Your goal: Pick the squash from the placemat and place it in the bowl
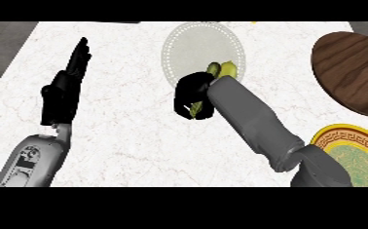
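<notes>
A yellow-green squash (223,68) lies at the lower edge of a round pale placemat (194,47) near the counter's far middle. My right hand (191,94) sits over the squash's near end with its fingers curled round it, hiding most of it; a strip of green shows between the fingers. A dark wooden bowl (345,69) stands at the right edge, partly cut off. At the left, my left hand (68,84) rests open, fingers straight and pointing away.
A yellow-rimmed patterned plate (343,138) sits at the lower right, partly hidden by my right forearm. White marble counter spreads between the hands; its left edge meets a dark floor strip.
</notes>
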`<state>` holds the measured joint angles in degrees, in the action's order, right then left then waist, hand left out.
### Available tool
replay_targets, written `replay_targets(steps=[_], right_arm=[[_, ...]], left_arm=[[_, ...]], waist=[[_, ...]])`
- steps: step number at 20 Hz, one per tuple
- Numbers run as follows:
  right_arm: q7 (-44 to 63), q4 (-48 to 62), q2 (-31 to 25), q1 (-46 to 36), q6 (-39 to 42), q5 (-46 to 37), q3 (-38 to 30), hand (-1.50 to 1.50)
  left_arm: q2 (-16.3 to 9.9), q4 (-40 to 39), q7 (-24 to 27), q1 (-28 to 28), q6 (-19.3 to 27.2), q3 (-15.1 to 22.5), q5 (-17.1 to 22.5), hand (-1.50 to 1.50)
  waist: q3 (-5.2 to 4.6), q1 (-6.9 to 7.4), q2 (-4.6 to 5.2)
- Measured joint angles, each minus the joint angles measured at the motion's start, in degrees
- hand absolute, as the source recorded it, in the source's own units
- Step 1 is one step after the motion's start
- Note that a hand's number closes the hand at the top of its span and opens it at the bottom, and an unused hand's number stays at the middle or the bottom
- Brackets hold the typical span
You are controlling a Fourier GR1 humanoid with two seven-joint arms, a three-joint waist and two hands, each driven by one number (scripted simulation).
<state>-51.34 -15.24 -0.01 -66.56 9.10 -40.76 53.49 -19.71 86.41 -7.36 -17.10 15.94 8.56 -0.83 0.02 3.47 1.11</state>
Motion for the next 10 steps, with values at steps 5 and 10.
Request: replay_targets(steps=[5,10], right_arm=[[-0.84,-0.86,0.01,0.94,-0.47,0.66,-0.82,1.5],[6.55,-1.24,-0.33,9.39,-3.82,4.03,-4.63,1.5]], left_arm=[[-0.02,1.52,-1.11,0.25,-0.44,-0.34,-0.46,0.0],[-1.37,2.37,-1.82,3.52,0.34,-2.44,-0.47,0.0]], waist=[[0.01,0.37,-0.03],[0.17,-3.74,-2.22]])
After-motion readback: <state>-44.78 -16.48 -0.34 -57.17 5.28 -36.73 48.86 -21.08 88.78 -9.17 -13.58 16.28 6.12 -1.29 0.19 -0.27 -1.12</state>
